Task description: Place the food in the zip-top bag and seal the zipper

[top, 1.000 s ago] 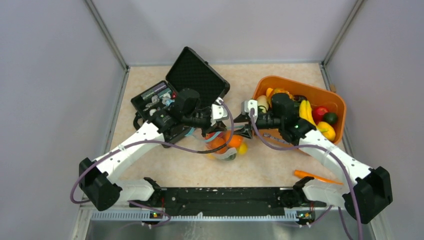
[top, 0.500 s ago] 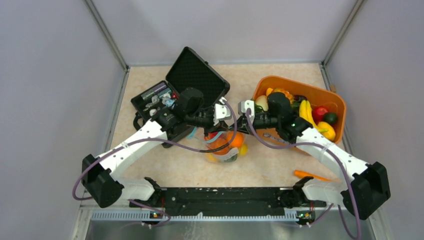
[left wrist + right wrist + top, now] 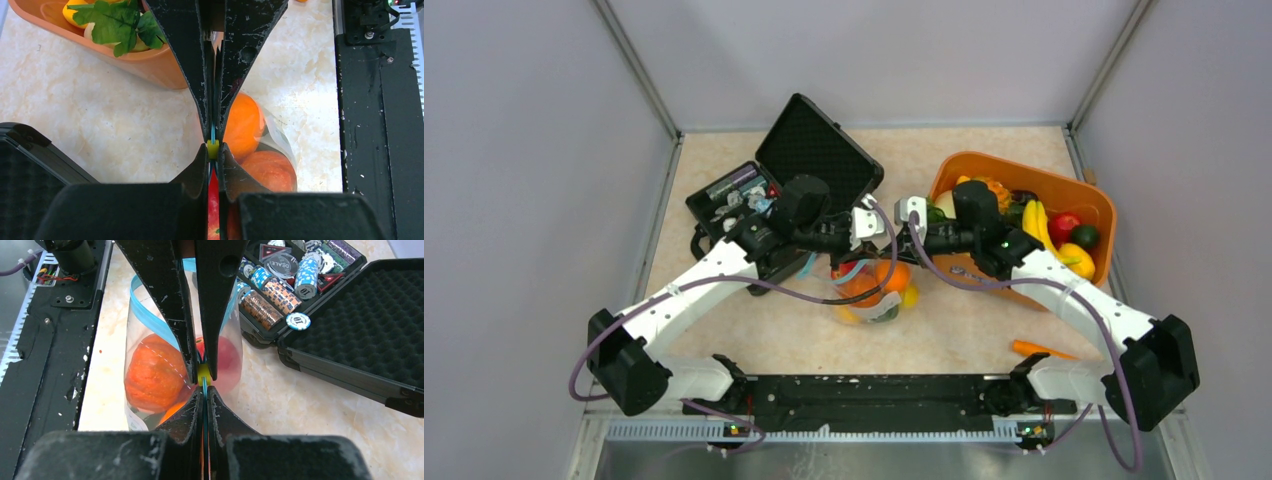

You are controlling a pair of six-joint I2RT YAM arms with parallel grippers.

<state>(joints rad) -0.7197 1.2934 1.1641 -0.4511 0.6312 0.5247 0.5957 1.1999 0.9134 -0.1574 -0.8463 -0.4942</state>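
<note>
claws meet tip to tip above the surface (image 3: pixel 964 325), just in front of the black case (image 3: pixel 819 150) and the orange basket (image 3: pixel 1036 173). left claw (image 3: pixel 213 153) is pinched closed on the zipper (image 3: pixel 150 315), the teal strip along the mouth of the zip-top bag (image 3: pixel 870 296). right claw (image 3: pixel 203 391) is clamped on the same strip from the opposite side. a small yellow slider (image 3: pixel 203 374) sits on the strip right between the two pairs of fingertips. in the right wrist view the strip beyond the left claw's fingers bows apart into a loop, so that stretch of the mouth is open. the bag sits under the claws, a little to their near side, and holds an orange pumpkin (image 3: pixel 152 376), a red fruit (image 3: pixel 229 356) and something yellow (image 3: pixel 909 297). more food lies in the basket: a banana (image 3: pixel 1036 225), a red piece (image 3: pixel 1064 222), a dark green one (image 3: pixel 1085 236) and a leafy green one (image 3: pixel 120 22). an orange carrot-like stick (image 3: pixel 1052 352) lies alone on the surface near the right arm's base. the case is open, with poker chips (image 3: pixel 272 287) in its tray.
</note>
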